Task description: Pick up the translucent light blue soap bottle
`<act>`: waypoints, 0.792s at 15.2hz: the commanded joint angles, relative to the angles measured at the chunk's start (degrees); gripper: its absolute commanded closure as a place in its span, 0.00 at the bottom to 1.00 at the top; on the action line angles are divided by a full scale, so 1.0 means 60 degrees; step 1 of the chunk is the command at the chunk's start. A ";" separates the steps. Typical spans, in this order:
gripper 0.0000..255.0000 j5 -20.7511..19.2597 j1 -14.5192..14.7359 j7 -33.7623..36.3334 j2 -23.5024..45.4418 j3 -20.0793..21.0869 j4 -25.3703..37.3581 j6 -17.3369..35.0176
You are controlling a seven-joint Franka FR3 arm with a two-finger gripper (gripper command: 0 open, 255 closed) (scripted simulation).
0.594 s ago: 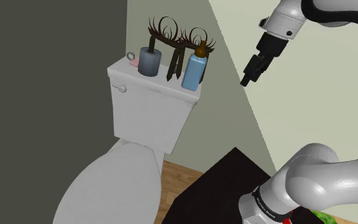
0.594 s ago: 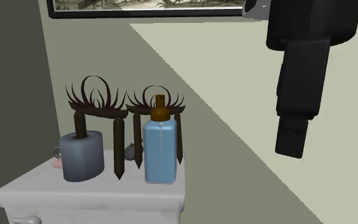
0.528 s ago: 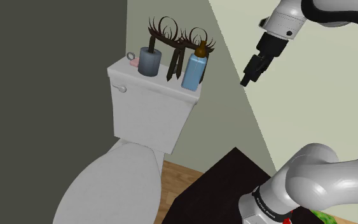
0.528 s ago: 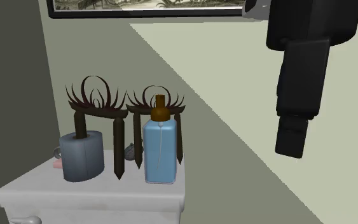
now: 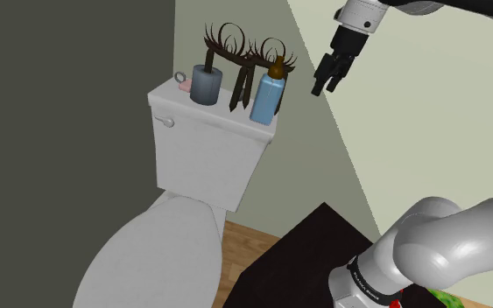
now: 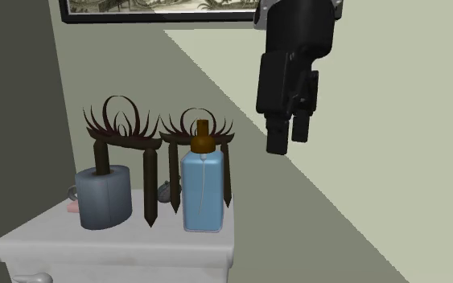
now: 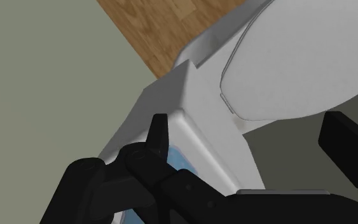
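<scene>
Nearest in the shoulder view, the dark stand [image 5: 316, 241] sits at the lower right, and the arm's grey base [image 5: 450, 249] rises from it. Past the stand's edge lies a strip of wood-plank floor [image 5: 246, 248], and on it stands a white toilet with its lid [image 5: 144, 254] closed.

Behind the lid is the white tank [image 5: 205, 157], with a flush handle [image 5: 163, 121] near its upper corner on the shoulder view's left. The tank's flat top [image 6: 136, 241] is the surface that carries the things. A grey-blue roll [image 6: 104, 195] stands on end toward the second exterior view's left. A dark brown ornament [image 6: 148, 149] of curled spikes on pointed legs stands along the back.

The soap bottle [image 6: 203, 193] is light blue and see-through with a brown cap. It stands upright at the end of the tank top toward that view's right, just in front of the ornament's legs.

The gripper [image 6: 289, 143] hangs in the air on the right of the bottle in both outside views, higher than the cap and apart from it. Its 2 fingers [image 6: 277, 137] point down and stand apart, with nothing between them.

Farthest back, 2 walls meet behind the tank. One is dark grey [image 5: 69, 79]. The other is pale green [image 6: 393, 185] and crossed by a slanting shadow edge. A framed picture [image 6: 184, 8] hangs at the top.
</scene>
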 commanded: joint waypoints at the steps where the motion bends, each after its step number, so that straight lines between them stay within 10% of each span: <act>1: 0.00 0.0031 0.0028 -0.0120 0.0836 -0.0083 0.0839 -0.0002; 12: 0.00 0.0518 -0.0136 -0.0944 0.5492 -0.0537 0.6560 -0.1123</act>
